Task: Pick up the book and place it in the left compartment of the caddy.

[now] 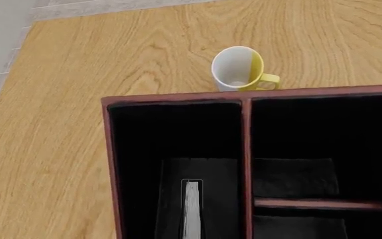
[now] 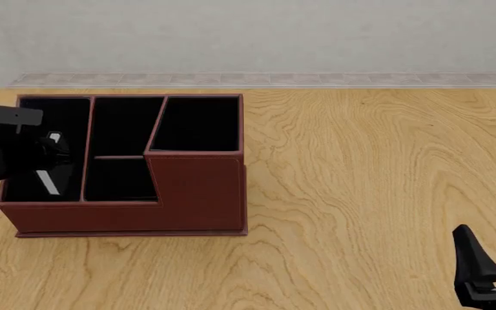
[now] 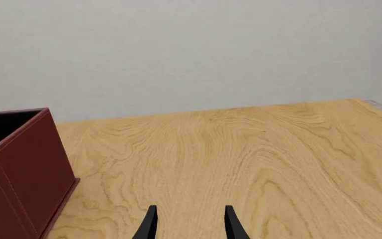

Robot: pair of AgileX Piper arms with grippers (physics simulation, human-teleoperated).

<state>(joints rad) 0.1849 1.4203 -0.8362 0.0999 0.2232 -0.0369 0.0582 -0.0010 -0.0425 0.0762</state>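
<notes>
Nearest me, my right gripper hangs low over the table, fingers apart, holding nothing. My left gripper is over the caddy; I can't tell its jaws. The book sits in the left compartment. Only the left wrist camera shows a yellow mug beyond.

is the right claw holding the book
No, the right claw is open and empty above bare table, while the book is over at the left compartment of the caddy.
</notes>
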